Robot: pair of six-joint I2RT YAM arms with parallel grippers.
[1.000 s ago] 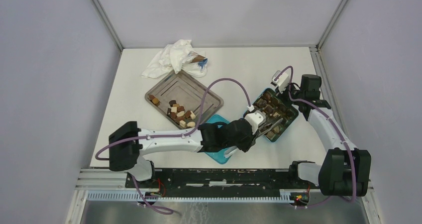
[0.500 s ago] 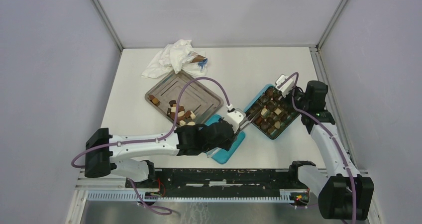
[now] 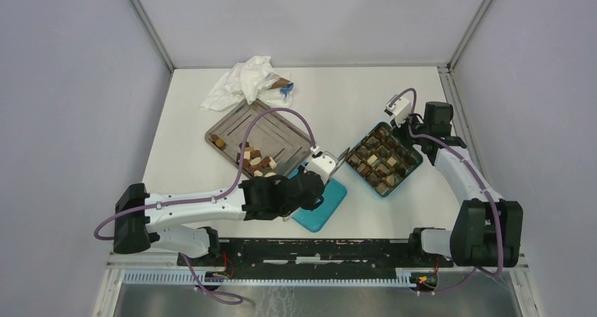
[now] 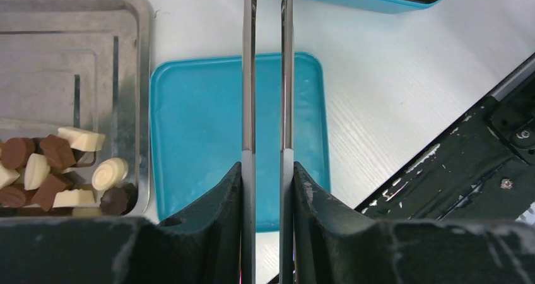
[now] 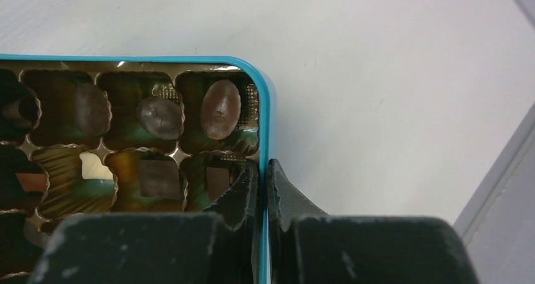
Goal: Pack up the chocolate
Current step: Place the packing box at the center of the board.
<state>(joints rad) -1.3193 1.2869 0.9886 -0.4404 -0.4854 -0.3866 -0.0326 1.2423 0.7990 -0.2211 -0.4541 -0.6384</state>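
Left gripper is hovering over the teal lid, its two long prongs lying almost together with nothing showing between them. The tips are running out of the wrist view, so full closure cannot be confirmed. Loose chocolate is sitting in the metal tray just left of the lid, sideways off the prongs' long axis, which is pointing toward the teal box beyond the lid's right. Right gripper is pinching that box's wall. Judgement: the left arm is standing nearer, and the tray rim needs clearing.

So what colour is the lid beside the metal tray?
Teal; lid shows best in left wrist view.
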